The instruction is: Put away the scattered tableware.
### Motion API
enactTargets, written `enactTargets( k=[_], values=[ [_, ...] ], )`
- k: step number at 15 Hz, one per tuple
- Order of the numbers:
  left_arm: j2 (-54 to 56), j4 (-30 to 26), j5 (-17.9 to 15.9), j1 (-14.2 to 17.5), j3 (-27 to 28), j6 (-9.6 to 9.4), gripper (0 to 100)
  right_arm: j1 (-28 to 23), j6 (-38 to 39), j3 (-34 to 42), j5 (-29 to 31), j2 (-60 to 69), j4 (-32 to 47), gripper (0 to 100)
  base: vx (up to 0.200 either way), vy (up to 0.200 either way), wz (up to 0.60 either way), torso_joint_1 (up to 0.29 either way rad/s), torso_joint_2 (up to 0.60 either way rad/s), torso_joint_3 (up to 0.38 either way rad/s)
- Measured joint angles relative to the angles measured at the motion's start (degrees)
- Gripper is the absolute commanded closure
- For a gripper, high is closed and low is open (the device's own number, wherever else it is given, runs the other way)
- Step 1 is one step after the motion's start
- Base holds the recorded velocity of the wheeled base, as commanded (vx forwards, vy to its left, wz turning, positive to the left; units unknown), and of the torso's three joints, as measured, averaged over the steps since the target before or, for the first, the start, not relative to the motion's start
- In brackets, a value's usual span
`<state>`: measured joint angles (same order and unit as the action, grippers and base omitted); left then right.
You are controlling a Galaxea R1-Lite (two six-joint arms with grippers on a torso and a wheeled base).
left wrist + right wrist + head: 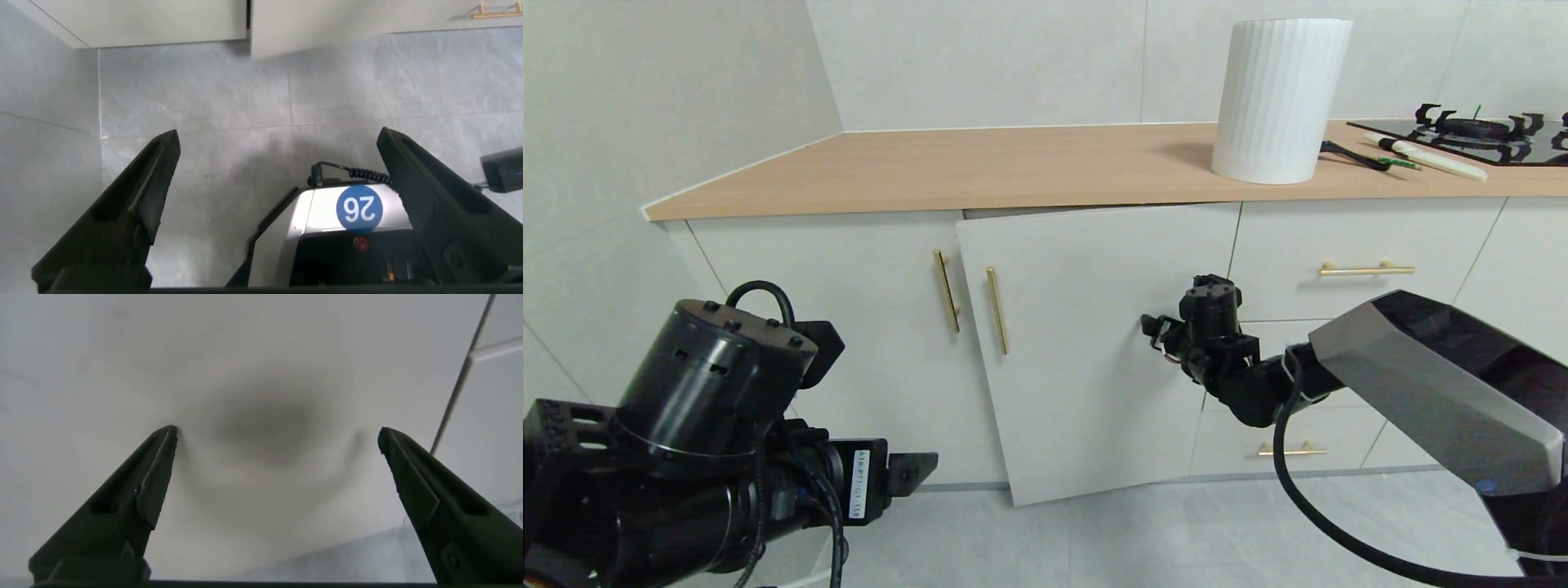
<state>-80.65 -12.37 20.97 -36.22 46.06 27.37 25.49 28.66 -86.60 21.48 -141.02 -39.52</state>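
Observation:
On the wooden counter (980, 167) stands a tall white ribbed holder (1278, 98). Just right of it lie a black-handled utensil (1356, 155) and a white-handled knife (1429, 159). Below the counter a white cabinet door (1086, 351) with a gold bar handle (996, 310) hangs slightly ajar. My right gripper (1156, 331) is open against the door's face (270, 367), near its hinge side, its fingertips (163, 445) almost touching the panel. My left gripper (923, 469) is held low at the left, open (278, 143) and empty above the grey floor.
A black gas hob (1478, 135) sits at the counter's far right. Drawers with gold handles (1365, 268) are right of the ajar door, and a shut door with its own handle (945, 290) is to its left. Tiled walls enclose the left corner.

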Motion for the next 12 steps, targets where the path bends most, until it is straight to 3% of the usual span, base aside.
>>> enactTargets(
  k=[7, 12],
  values=[
    [-0.4, 0.0, 0.0, 0.0, -0.1, 0.11, 0, -1.5, -0.3, -7.0, 4.8, -5.6, 0.0, 0, 0.000, 0.000, 0.00, 0.000, 0.00, 0.000],
    [-0.4, 0.1, 0.0, 0.0, -0.1, 0.11, 0, -1.5, 0.0, -2.1, 2.6, -3.2, -0.4, 0, 0.000, 0.000, 0.00, 0.000, 0.00, 0.000]
  ],
)
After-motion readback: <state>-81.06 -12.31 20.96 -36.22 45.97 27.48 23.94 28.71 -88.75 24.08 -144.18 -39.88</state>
